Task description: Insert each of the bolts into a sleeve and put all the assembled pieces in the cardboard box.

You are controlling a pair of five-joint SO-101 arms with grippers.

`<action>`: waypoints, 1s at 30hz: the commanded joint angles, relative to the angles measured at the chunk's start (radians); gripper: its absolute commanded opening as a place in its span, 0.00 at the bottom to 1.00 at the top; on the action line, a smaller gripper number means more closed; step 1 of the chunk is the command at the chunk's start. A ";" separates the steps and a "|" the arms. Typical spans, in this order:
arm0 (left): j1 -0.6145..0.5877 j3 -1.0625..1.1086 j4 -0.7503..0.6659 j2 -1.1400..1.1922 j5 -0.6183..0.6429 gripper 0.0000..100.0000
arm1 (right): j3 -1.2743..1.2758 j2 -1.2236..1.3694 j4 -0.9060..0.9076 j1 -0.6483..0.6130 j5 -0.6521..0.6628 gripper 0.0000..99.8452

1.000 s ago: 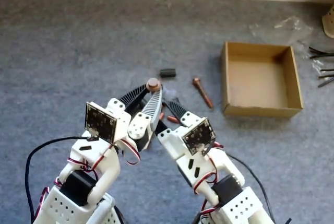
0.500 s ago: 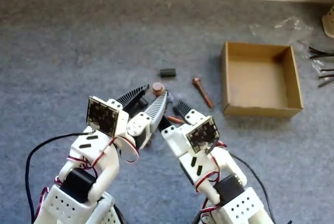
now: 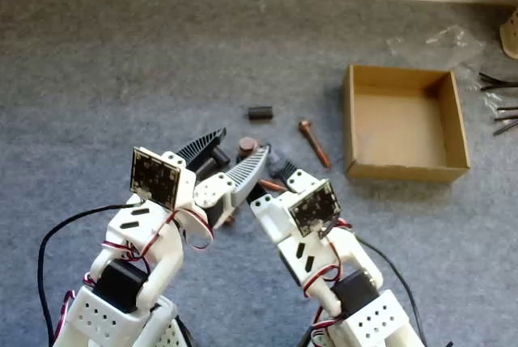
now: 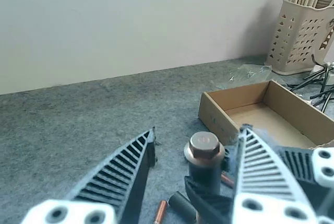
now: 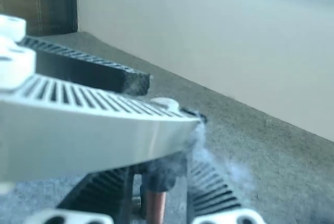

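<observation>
Nearest, right gripper (image 5: 156, 177) fingers clamp the sleeve (image 4: 204, 174) upright, bolt (image 4: 204, 145) seated head-up: looks assembled! Left gripper (image 4: 198, 130) fingers spread wide around it, leaving it free to carry. Beyond, loose sleeve (image 3: 260, 112) and loose bolt (image 3: 314, 143) lie on the bench. Far right, the cardboard box (image 3: 405, 171) stands empty.

1 sleeved bolt (image 3: 247, 146) stands upright, bare bolt (image 3: 314, 143) near cardboard box (image 3: 401, 171).

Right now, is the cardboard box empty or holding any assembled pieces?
Empty: the high view looks into the cardboard box and its floor is bare.
</observation>
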 commanded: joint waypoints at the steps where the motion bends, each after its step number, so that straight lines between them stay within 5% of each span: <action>1: -0.001 -0.016 -0.002 -0.012 0.009 0.24 | -0.036 -0.007 -0.002 0.012 0.006 0.00; 13: -0.033 -0.022 -0.005 -0.213 0.006 0.13 | -0.035 -0.007 -0.001 0.021 0.008 0.00; 20: -0.134 0.039 -0.008 -0.283 0.009 0.01 | -0.041 -0.004 0.007 0.171 -0.035 0.00; 30: -0.265 0.160 -0.005 -0.294 -0.121 0.01 | -0.282 0.002 0.383 0.381 -0.057 0.00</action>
